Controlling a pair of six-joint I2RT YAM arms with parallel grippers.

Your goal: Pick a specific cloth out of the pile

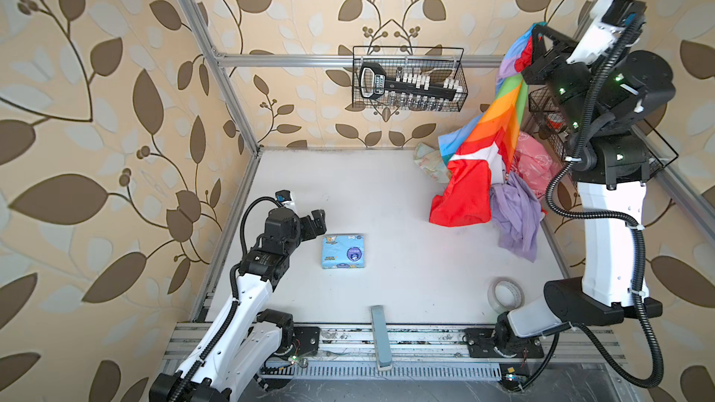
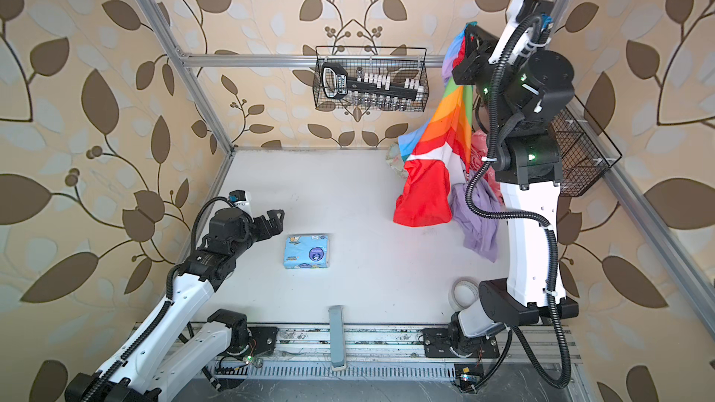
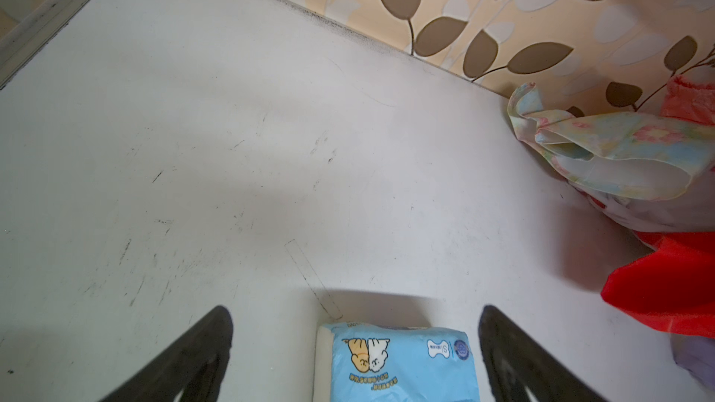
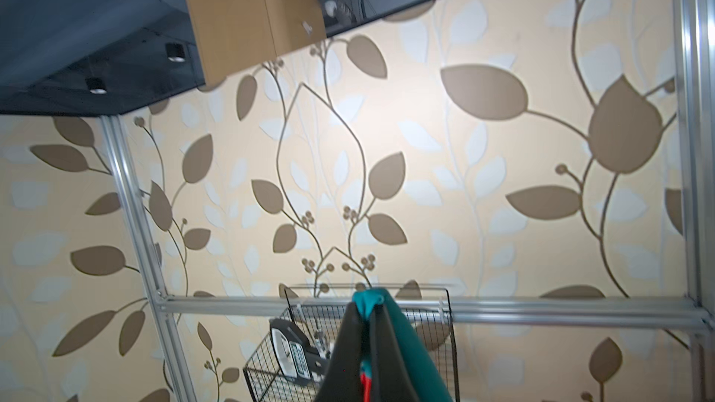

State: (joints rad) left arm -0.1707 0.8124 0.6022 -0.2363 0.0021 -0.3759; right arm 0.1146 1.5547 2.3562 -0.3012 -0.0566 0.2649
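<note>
Right pincer (image 1: 538, 34) raised, clamped, left pincer (image 1: 318, 222) low, spread

The right fingers (image 2: 479, 35), raised high, pinch the cloth (image 2: 425, 191), which hangs down beside the pile (image 2: 479, 226).

Bright, even light; soft shadows; warped edges

L arm (image 1: 251, 295) & R arm (image 1: 607, 241): white shells, blk joints, blk corrugated cables.
</note>
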